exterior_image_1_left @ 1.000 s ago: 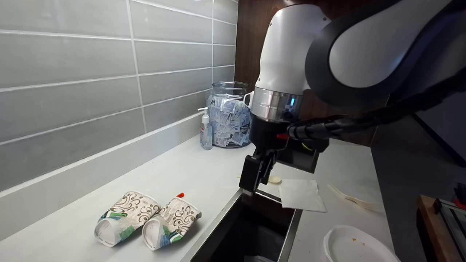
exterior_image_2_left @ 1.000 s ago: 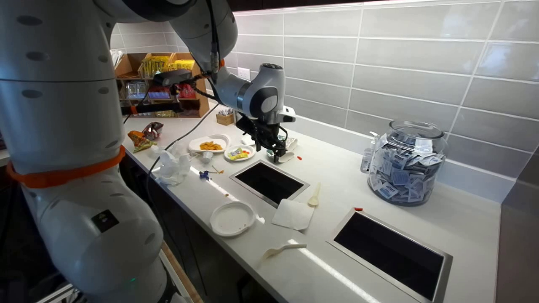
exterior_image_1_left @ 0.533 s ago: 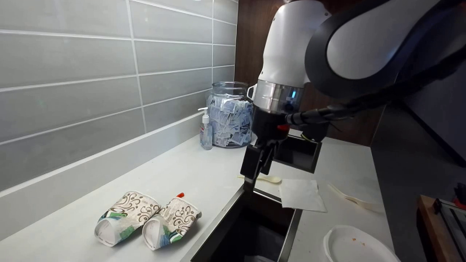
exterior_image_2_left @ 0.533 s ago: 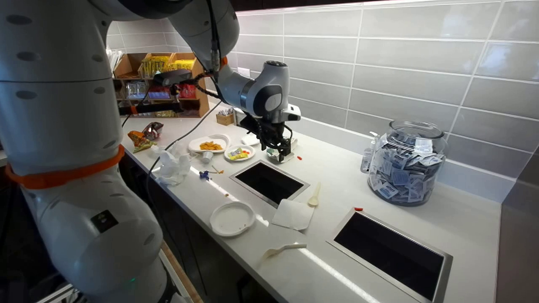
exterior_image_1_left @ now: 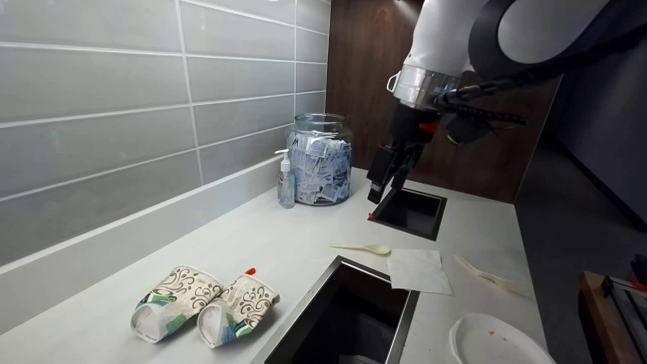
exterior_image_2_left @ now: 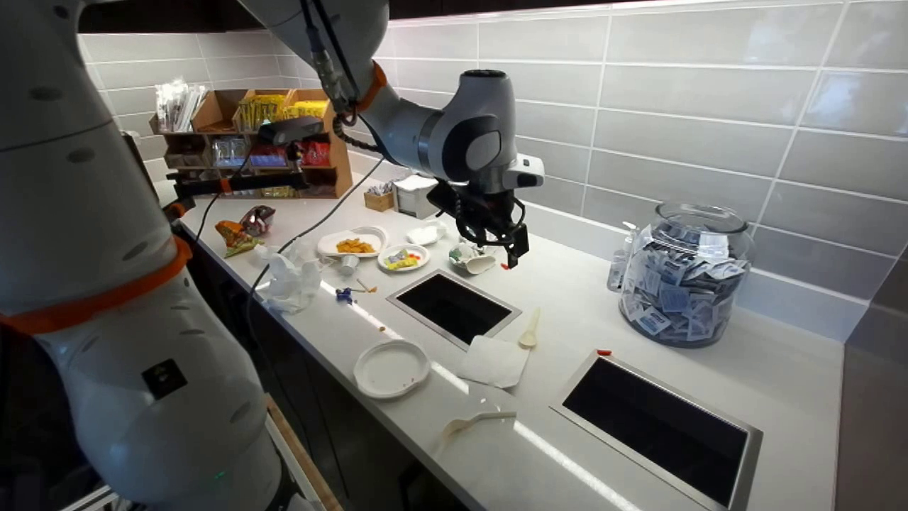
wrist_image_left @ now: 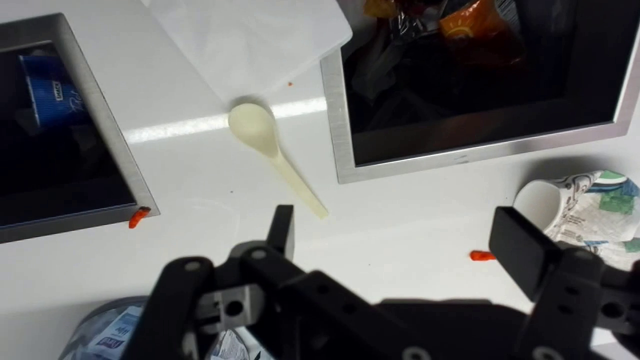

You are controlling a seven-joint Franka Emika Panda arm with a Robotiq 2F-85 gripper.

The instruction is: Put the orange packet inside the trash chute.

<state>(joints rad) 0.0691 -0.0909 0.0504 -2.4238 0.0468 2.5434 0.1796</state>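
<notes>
In the wrist view an orange packet (wrist_image_left: 475, 25) lies down inside a trash chute with a steel rim (wrist_image_left: 475, 156); this chute's rim also shows in both exterior views (exterior_image_1_left: 305, 306) (exterior_image_2_left: 428, 320). Another orange and green packet (exterior_image_2_left: 236, 238) lies on the counter at the far left in an exterior view. My gripper (wrist_image_left: 390, 240) is open and empty, with only bare counter between its fingers. It hovers above the counter on the wall side of the chute, as both exterior views (exterior_image_1_left: 386, 189) (exterior_image_2_left: 516, 255) show.
A second chute (exterior_image_2_left: 660, 474) is set in the counter. Crumpled cups (exterior_image_1_left: 247, 308), a spoon (wrist_image_left: 255, 130), a white napkin (wrist_image_left: 250, 45) and red bits (wrist_image_left: 139, 216) lie around the chutes. A glass jar (exterior_image_2_left: 684, 284), a pump bottle (exterior_image_1_left: 286, 187) and a plate (exterior_image_2_left: 391, 369) stand nearby.
My gripper has risen from beside the chute and moved towards the second chute. The red bit at the second chute's corner and the crumpled cups now show more clearly.
</notes>
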